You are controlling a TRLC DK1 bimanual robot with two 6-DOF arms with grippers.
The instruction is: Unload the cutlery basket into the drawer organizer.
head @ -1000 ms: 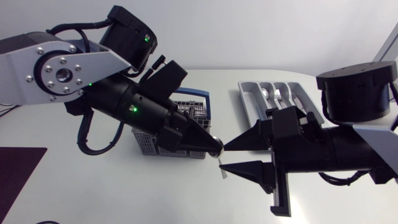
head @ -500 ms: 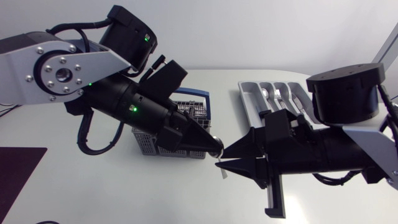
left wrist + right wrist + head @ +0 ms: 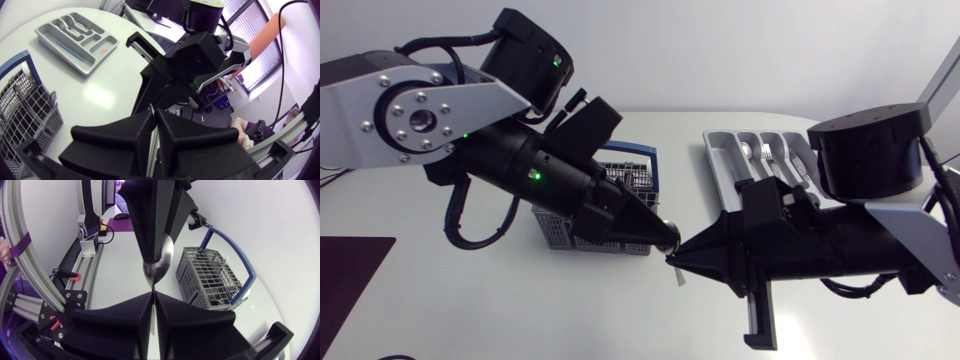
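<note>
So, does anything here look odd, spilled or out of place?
Nothing is spilled or broken. The one odd sight: a shiny metal spoon hangs in mid-air, pinched by both the left gripper and the right gripper at once, between the upright grey mesh cutlery basket and the grey plastic drawer organizer.

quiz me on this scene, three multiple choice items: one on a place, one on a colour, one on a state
1. From the cutlery basket, the drawer organizer stands: A on my right arm's side, apart B on top of it C on my left arm's side
2. The basket's handle is: A red B blue C yellow
3. The right gripper is: A open, empty B shut on the spoon C shut on a fork
Key: 1 A, the head view shows a gap between them. 2 B, a blue arch. 3 B, both fingers pinch the spoon's stem; the left gripper holds its bowl.
</note>
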